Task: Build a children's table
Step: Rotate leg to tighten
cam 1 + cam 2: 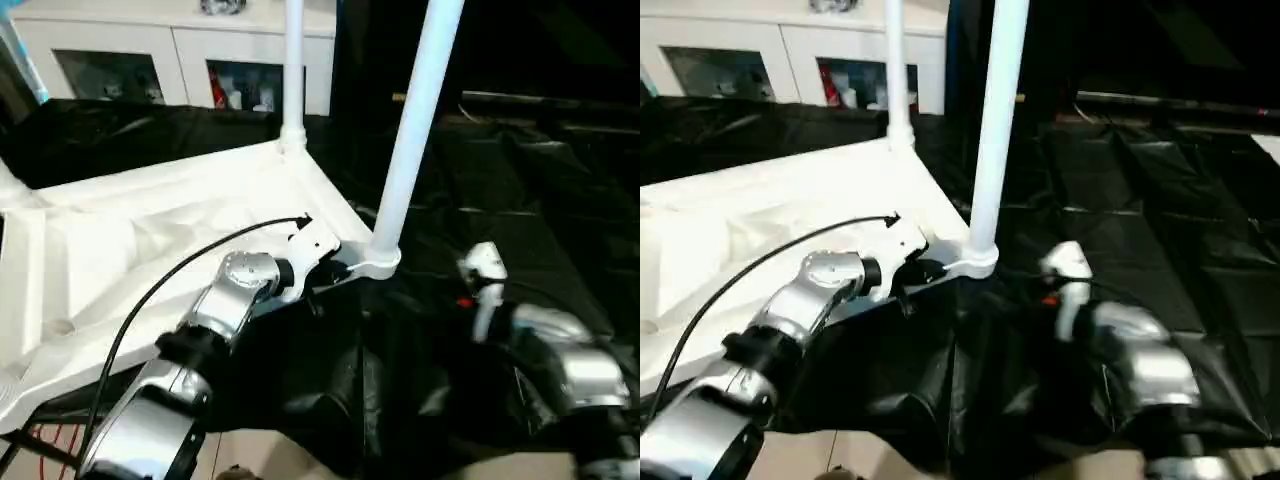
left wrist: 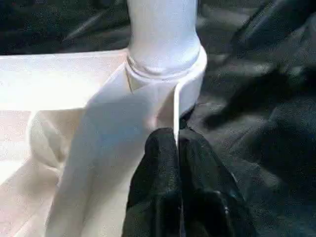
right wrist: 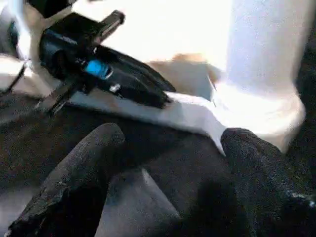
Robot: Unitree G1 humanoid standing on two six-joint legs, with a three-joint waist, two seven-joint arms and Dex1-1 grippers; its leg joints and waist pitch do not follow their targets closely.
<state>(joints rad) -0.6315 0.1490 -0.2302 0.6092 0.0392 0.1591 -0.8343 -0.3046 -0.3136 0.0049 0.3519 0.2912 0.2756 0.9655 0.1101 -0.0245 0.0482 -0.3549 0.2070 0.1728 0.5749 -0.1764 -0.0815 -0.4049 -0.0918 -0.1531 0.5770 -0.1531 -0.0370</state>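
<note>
The children's table lies upside down on black cloth, its white ribbed underside (image 1: 150, 240) facing up. Two white legs stand upright in its corners, one at the near right corner (image 1: 410, 130) and one at the far corner (image 1: 293, 70). My left gripper (image 2: 170, 140) is shut on the thin rim (image 2: 176, 106) of the top, right beside the near leg's socket (image 2: 165, 64). Just to the right of that socket, my right gripper (image 3: 173, 140) hangs open above the cloth with nothing between its fingers (image 3: 91, 148). The left gripper's black body (image 3: 113, 74) shows in the right wrist view.
A white cabinet with glass doors (image 1: 170, 60) stands behind the table. Crumpled black cloth (image 1: 530, 190) covers the work table to the right and front. A black cable (image 1: 180, 265) arcs over my left forearm. Red wires (image 1: 50, 440) lie at the near left.
</note>
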